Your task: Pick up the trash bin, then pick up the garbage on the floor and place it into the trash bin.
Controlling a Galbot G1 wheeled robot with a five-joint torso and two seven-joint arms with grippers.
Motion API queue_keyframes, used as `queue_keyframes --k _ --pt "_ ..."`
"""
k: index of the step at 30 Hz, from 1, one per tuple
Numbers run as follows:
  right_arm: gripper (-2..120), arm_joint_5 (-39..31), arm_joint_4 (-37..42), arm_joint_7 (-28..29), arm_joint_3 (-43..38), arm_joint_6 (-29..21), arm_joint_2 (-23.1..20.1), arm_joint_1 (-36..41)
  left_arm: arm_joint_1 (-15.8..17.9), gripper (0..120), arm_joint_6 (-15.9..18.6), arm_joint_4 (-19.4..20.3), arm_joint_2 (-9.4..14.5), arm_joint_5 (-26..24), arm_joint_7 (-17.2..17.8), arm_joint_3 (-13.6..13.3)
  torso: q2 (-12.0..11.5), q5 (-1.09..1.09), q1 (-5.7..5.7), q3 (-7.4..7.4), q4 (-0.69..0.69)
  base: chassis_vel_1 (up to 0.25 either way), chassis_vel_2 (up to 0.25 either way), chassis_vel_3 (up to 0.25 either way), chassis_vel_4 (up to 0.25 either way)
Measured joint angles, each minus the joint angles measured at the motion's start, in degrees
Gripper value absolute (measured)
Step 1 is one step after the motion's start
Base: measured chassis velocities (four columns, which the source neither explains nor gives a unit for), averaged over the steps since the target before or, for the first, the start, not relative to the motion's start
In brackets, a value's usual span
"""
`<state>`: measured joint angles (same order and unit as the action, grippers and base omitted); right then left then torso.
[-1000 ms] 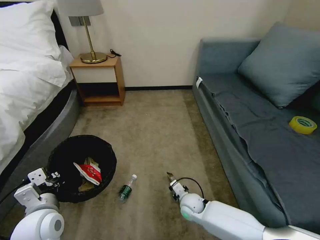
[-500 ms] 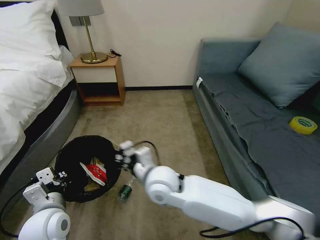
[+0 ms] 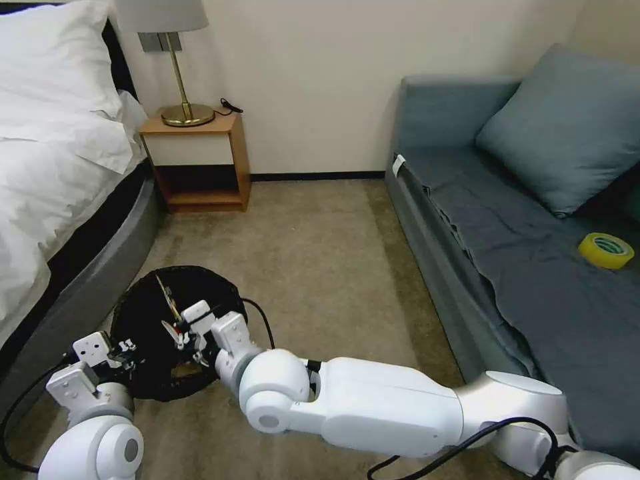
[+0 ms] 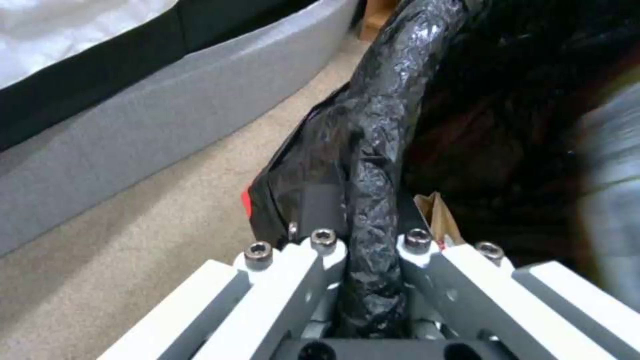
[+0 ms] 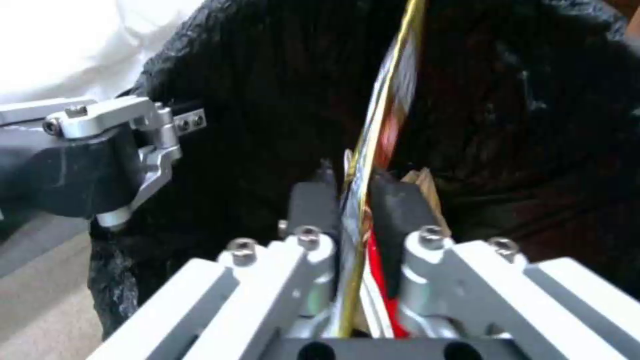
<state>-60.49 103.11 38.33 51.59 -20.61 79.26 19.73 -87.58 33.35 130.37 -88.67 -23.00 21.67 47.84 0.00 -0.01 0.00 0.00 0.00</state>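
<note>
1. Left gripper (image 3: 127,351) clenched on the rim of the trash bin (image 3: 143,313), at the bin's near-left edge; the crinkled black bag pinched between the two fingers (image 4: 327,250), seen from the left wrist.
2. Trash bin held up off the carpet (image 3: 320,267) beside the grey bed base (image 3: 100,267), in front of the wooden nightstand (image 3: 200,160).
3. Inside the bin, a piece of brown paper bag (image 4: 437,217) near the clamped rim.
4. Right gripper (image 3: 181,333) over the opening of the bin, grasping a long snack wrapper (image 5: 383,125); the thin wrapper standing almost upright between the black pads (image 5: 313,205), its upper end above the bin's middle.
5. Right arm reaching across the carpet from the sofa (image 3: 507,267) side to the bin.
6. Yellow tape roll (image 3: 605,250) on the sofa seat, well apart from the bin.
</note>
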Motion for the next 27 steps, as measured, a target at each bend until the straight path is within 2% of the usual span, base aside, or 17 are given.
queue_keyframes --k 1,3,5,7,10,12,13,16,17,21,27 --pt "22 0.2 0.0 -0.1 -0.1 0.0 0.0 0.0 -0.1 3 0.0 0.1 0.0 0.0 0.0 0.0 0.0 0.0 0.0 0.0 0.0 0.0 0.0 0.0 0.0" --pt "25 0.3 0.1 -0.1 -0.4 0.0 0.0 0.0 -0.1 3 0.0 0.2 0.0 0.0 0.0 0.0 0.0 0.0 0.0 0.0 0.0 0.0 0.0 0.0 0.0" --pt "36 0.6 0.4 -0.2 -1.2 0.1 -0.2 -0.3 0.0 3 0.1 0.2 0.0 0.0 0.0 0.0 0.0 0.01 0.0 0.0 0.0 0.0 0.0 0.0 0.0" --pt "39 0.8 0.6 -0.2 -1.9 0.1 -0.3 -0.3 0.0 3 0.1 0.2 0.0 0.0 0.0 0.0 0.0 0.01 0.0 0.0 0.0 0.0 0.0 0.0 0.0" --pt "55 1.6 1.1 -0.2 -5.7 0.1 -0.7 -0.6 0.1 3 0.1 0.2 0.0 0.0 0.0 0.2 0.0 0.01 0.0 0.0 0.0 0.0 0.0 0.0 0.0" --pt "57 1.8 1.1 -0.1 -6.8 0.1 -0.8 -0.8 0.1 3 0.1 0.1 0.0 -0.1 0.0 0.4 0.0 0.01 0.0 0.0 0.0 0.0 0.0 0.0 0.0" --pt "61 1.9 1.0 0.2 -7.8 -0.2 -1.0 -0.9 0.2 3 0.1 0.1 0.1 -0.2 0.0 0.5 0.0 0.01 0.0 0.0 0.0 0.0 0.0 0.0 0.0" --pt "76 2.2 -0.9 2.6 -13.8 -2.8 -2.3 -1.0 0.5 3 0.1 -0.2 0.4 -0.5 0.0 2.0 0.0 0.01 0.0 0.0 0.0 0.0 0.0 0.0 0.0" --pt "76 2.2 -0.9 2.6 -13.8 -2.8 -2.3 -1.0 0.5 3 0.1 -0.2 0.4 -0.5 0.0 2.0 0.0 0.01 0.0 0.0 0.0 0.0 0.0 0.0 0.0" --pt "94 3.5 -3.8 3.5 -18.9 -4.3 -5.1 1.5 0.7 3 0.1 -0.2 1.0 -1.7 0.0 4.5 0.0 0.02 0.0 0.0 -0.01 0.0 0.0 0.0 0.0" --pt "100 2.1 -7.4 6.6 -19.7 -5.7 -5.8 5.9 1.0 3 0.2 -0.2 1.2 -2.6 -0.1 6.1 0.0 0.02 0.0 0.0 -0.01 0.0 0.0 0.0 0.0"
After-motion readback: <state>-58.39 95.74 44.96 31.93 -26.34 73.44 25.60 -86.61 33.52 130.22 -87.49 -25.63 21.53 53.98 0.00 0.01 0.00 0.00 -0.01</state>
